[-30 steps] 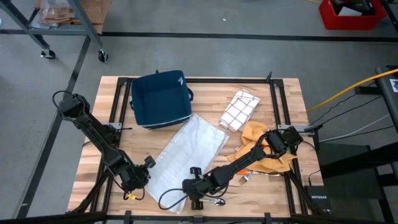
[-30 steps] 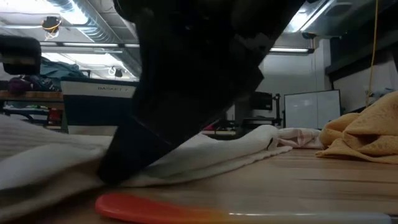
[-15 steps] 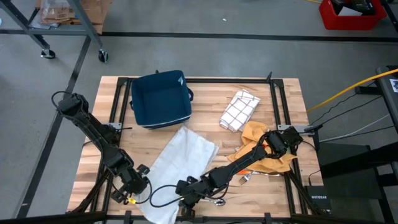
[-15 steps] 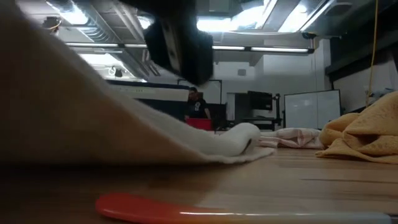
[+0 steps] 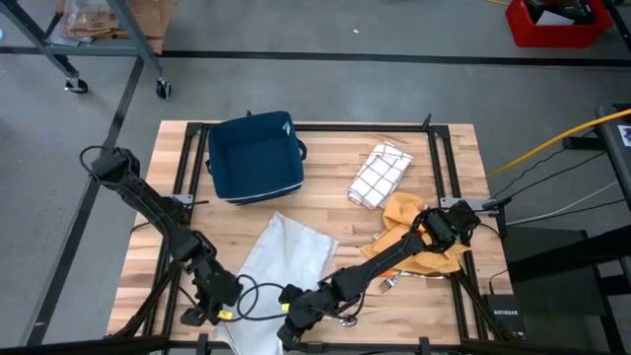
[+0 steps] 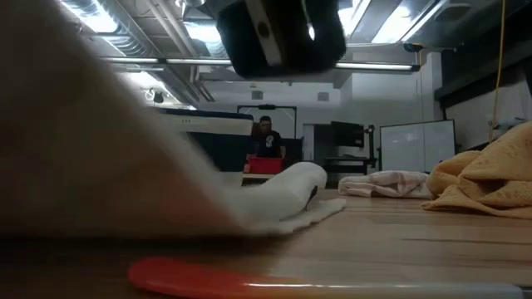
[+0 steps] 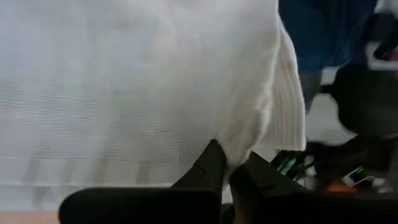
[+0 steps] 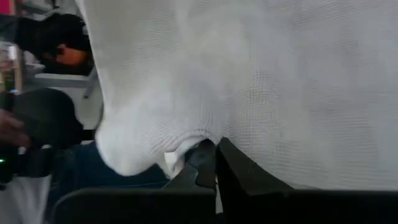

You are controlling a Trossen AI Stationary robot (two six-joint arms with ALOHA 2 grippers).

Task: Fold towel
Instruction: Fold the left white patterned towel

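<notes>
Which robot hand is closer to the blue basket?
Left. The left gripper holds the white towel below the blue basket; the right gripper grips the towel farther right, nearer the table edge.

Thin white woven cloth towel point(image 5: 281, 258), matt, fine ribbed weave, pinched in both matt black jaws; beyond them, pale planked wooden bench point(image 5: 335, 168), smooth; mustard terry cloth point(image 5: 414, 222), rough, nubbly.

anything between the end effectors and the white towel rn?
Nothing visible. Both are already shut on the white towel at the table's near edge: left end effector and right end effector each pinch its cloth in their wrist views. The yellow cloth and checked towel lie apart, to the right.
</notes>
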